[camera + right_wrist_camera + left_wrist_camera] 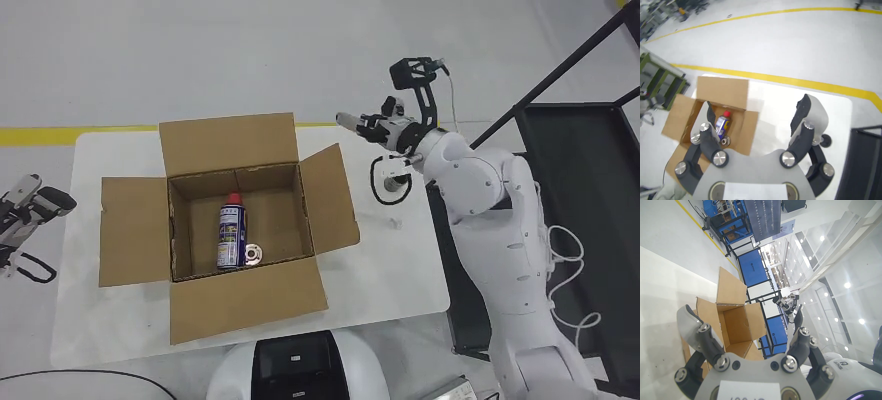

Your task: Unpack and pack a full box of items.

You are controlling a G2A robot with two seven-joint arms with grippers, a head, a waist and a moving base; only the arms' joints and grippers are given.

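White arm shells (480, 190), black linkages (802, 140), silver screws (788, 158), grey-backed fingers (819, 111)

Box (135, 232) open, flaps out; spray can (231, 234) + ring (254, 254) lying inside.

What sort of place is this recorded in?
Probably a factory hall or robotics test floor: a yellow line painted on the grey floor, blue partition panels, and a high ceiling with rows of lights. The box sits on a white table.

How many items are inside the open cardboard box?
2: a spray can lying centrally, and a small round part beside its bottom end. Others may be hidden.
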